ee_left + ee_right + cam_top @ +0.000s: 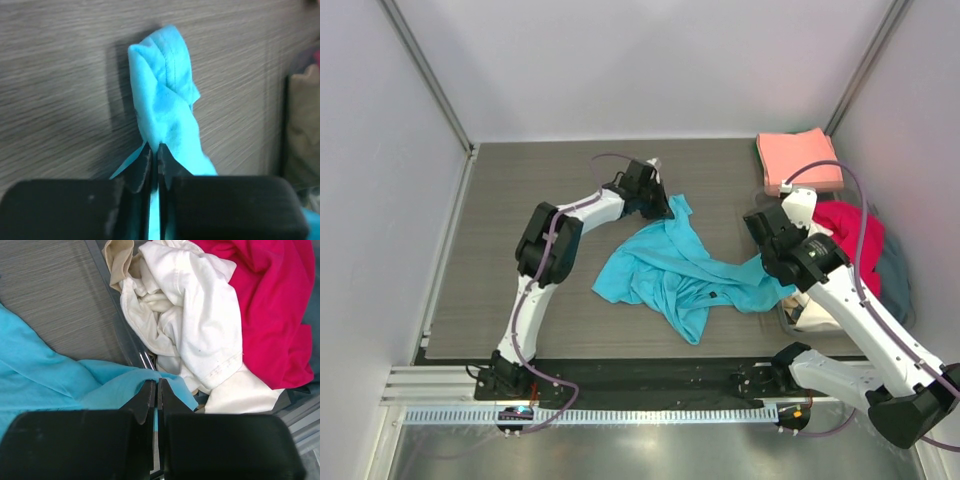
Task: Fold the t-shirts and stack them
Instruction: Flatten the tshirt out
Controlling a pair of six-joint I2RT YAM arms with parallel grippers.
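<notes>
A turquoise t-shirt [670, 268] lies crumpled in the middle of the table, its small dark neck label facing up. My left gripper [667, 207] is shut on the shirt's far corner, and in the left wrist view [154, 145] the pinched cloth [162, 95] bunches ahead of the jaws. My right gripper [769, 266] is shut on the shirt's right end, and in the right wrist view [157, 382] the turquoise cloth [60, 377] runs off to the left. A folded salmon-pink t-shirt [798, 161] lies at the back right.
A clear bin [116, 310] at the right edge holds a red t-shirt [852, 238], a cream t-shirt [195, 320] and a grey-blue one [895, 272]. White walls close in the grey table [520, 200] on three sides.
</notes>
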